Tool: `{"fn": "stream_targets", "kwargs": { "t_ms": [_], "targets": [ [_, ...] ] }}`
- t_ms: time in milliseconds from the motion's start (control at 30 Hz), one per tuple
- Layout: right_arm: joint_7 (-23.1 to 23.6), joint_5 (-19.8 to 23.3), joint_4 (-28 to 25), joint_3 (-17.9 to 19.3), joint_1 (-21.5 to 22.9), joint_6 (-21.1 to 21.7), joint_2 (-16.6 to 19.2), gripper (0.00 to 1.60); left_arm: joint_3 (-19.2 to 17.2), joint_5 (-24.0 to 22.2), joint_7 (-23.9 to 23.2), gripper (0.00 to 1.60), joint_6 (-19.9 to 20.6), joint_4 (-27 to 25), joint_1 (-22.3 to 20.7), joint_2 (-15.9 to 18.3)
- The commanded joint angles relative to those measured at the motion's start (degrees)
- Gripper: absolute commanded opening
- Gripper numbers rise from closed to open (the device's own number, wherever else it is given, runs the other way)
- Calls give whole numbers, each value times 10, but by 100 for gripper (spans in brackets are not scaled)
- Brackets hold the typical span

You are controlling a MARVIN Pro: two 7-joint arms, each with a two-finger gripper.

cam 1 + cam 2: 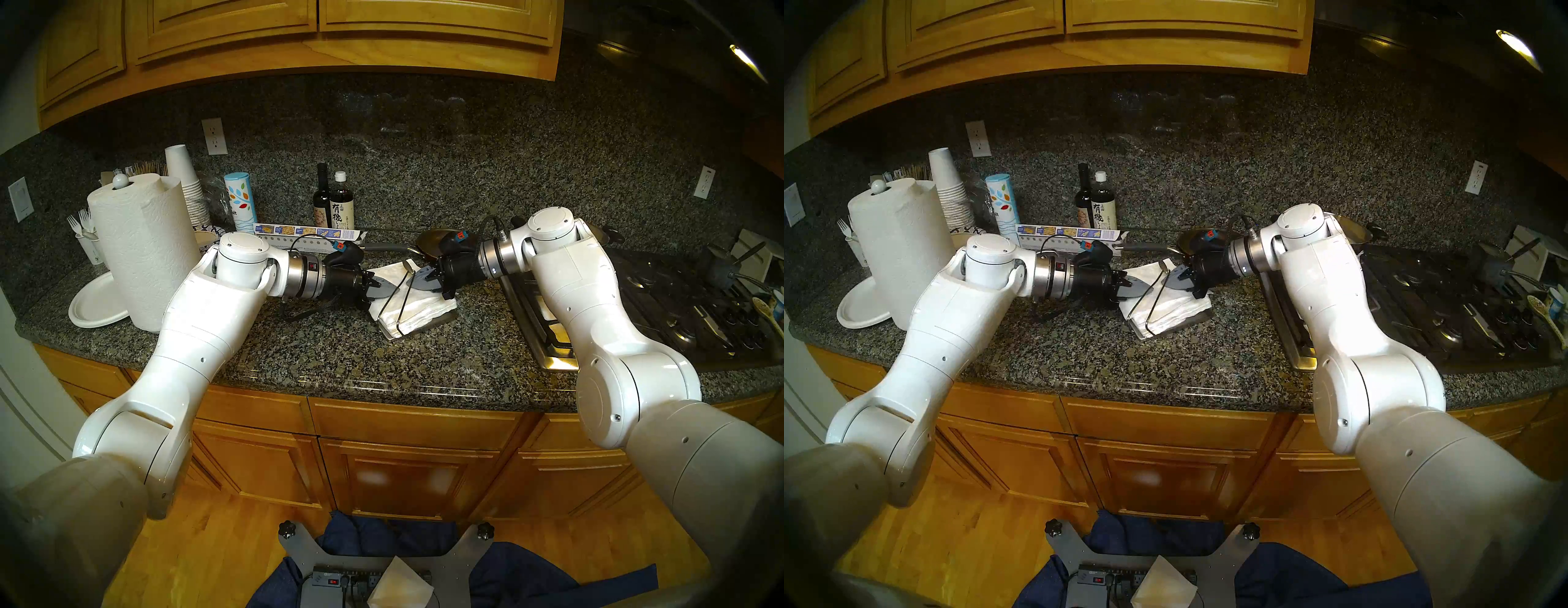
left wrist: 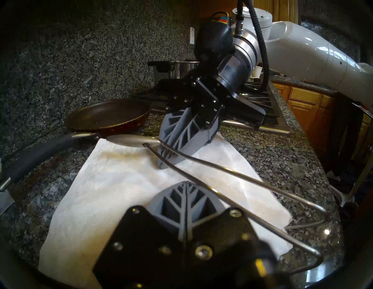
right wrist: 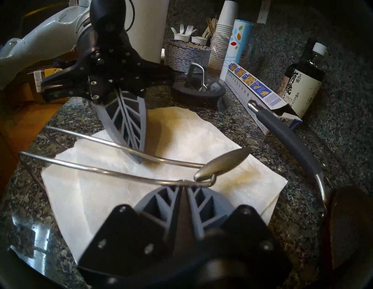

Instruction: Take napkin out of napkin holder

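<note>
I have the right tool [image 3: 182,181] closed at the bend of the wire arm [image 3: 105,171], just beside its oval pad [image 3: 222,163]. The tips are blurred in the right wrist view, so I judge rather than see that it is pinching the wire. The arm stands tilted up off the paper. The left tool [image 2: 186,184] is clenched with nothing between its fingers, its tip low over the napkin [image 2: 121,181].

The napkin lies on top of the stack [image 1: 418,316] in the napkin holder [image 1: 445,319], at the middle of the head view. It sits skewed on the stack, with a corner reaching toward the frying pan [image 2: 107,115] at centre left of the left wrist view.

To do this step well, I would keep the right tool steady and the arm high. I would open the left tool only a little and bring one finger down on the free corner nearest it. Then I would close on the top sheet alone and draw it sideways and low, out from under the wire. Pulling upward risks snagging the wire rods, and a deep bite could drag several sheets along.
</note>
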Motion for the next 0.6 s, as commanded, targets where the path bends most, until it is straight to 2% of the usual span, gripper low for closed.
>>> {"fn": "stream_targets", "kwargs": {
  "t_ms": [0, 567],
  "targets": [
    [-1, 10, -26, 12, 29, -2, 0, 49, -23, -21, -4, 0, -7, -21, -22, -9],
    [-1, 49, -100, 33, -1, 8, -14, 49, -54, -41, -31, 0, -6, -46, -1, -2]
  ]
}}
